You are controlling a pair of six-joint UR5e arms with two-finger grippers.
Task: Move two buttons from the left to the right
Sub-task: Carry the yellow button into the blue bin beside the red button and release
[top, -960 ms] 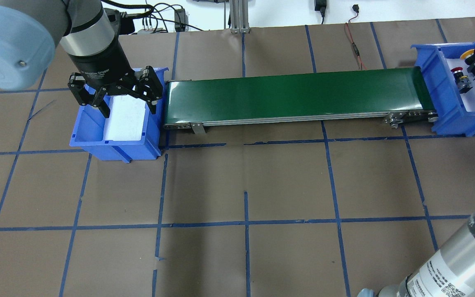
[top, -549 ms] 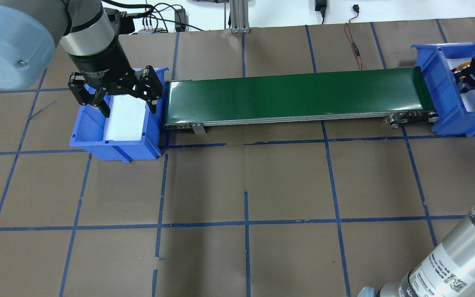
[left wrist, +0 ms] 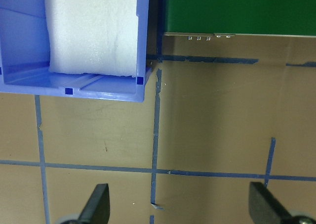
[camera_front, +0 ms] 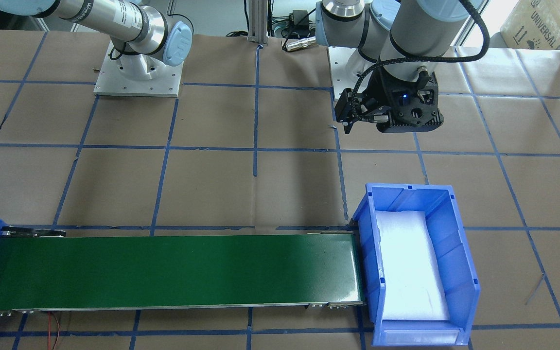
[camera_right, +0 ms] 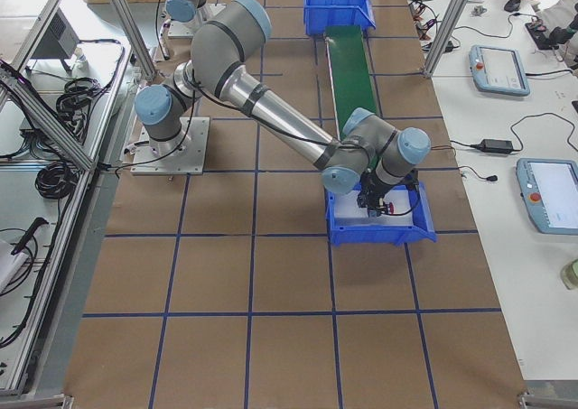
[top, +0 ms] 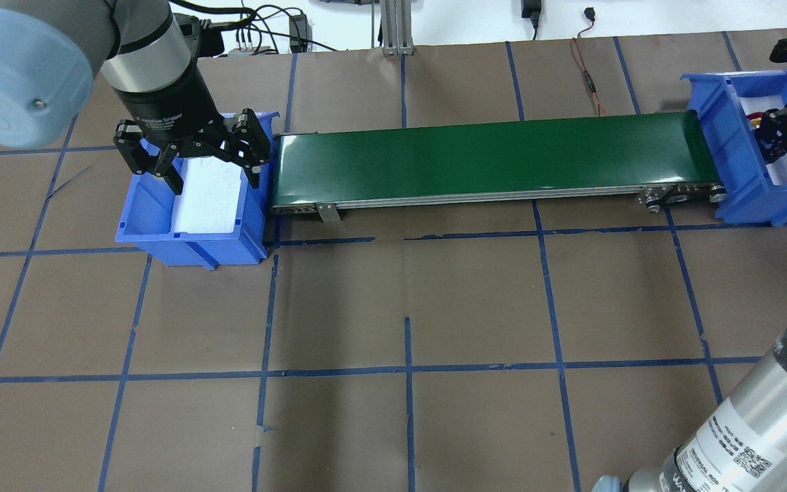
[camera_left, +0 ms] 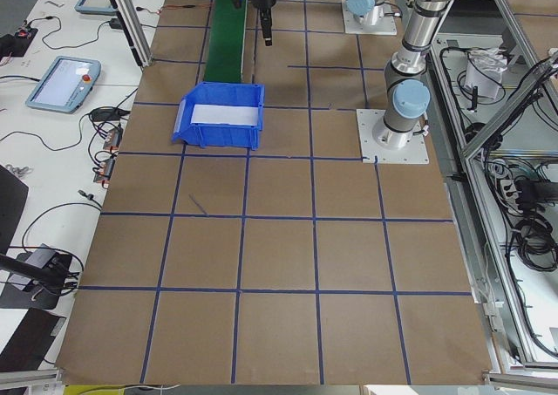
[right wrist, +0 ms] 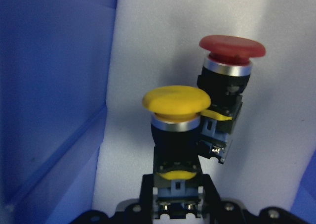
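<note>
In the right wrist view my right gripper (right wrist: 176, 197) is shut on the black-and-blue body of the yellow-capped button (right wrist: 176, 103). The red mushroom-capped button (right wrist: 232, 48) stands right beside and behind it, touching, on white foam. In the overhead view the right gripper (top: 778, 130) is low inside the right blue bin (top: 728, 160) and hides most of both buttons. My left gripper (top: 209, 158) is open and empty, high up at the left blue bin (top: 154, 225). Its fingertips (left wrist: 96, 204) hang over brown paper on the robot's side of that bin.
A green conveyor belt (top: 489, 157) runs between the two bins. The left bin (camera_front: 460, 253) holds only a white foam pad (camera_front: 409, 267). Cables lie at the table's far edge (top: 588, 75). Brown paper with blue tape lines covers the table.
My right gripper has moved down within the right bin, lowering the yellow button beside the red one. It now hides most of the red button from overhead. The left arm has not moved.
</note>
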